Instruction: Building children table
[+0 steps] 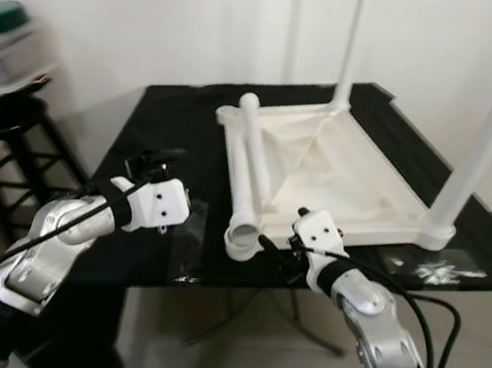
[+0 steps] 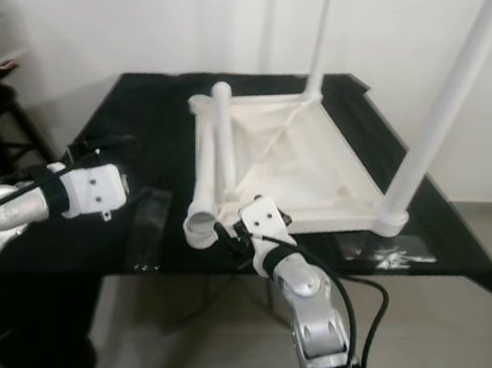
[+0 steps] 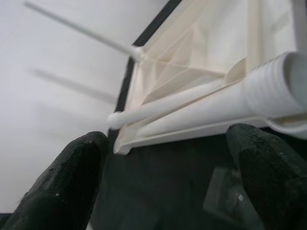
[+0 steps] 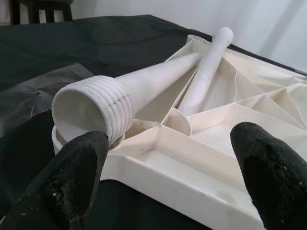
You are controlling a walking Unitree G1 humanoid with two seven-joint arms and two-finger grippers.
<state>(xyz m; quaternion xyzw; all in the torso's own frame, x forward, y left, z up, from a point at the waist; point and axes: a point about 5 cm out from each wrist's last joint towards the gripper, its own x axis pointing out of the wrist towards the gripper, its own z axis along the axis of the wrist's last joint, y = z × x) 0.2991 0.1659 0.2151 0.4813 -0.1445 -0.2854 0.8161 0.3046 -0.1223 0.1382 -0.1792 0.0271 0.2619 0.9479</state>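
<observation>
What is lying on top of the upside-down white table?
Two loose white legs lie across the tabletop; two more legs stand screwed in. The black table beneath is partly covered.

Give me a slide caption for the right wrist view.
Open right gripper faces loose threaded leg lying on upturned tabletop.

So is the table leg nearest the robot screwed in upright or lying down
Lying down. That leg rests loose across the upturned tabletop, its threaded end hanging over the corner socket, while two other legs stand upright.
</observation>
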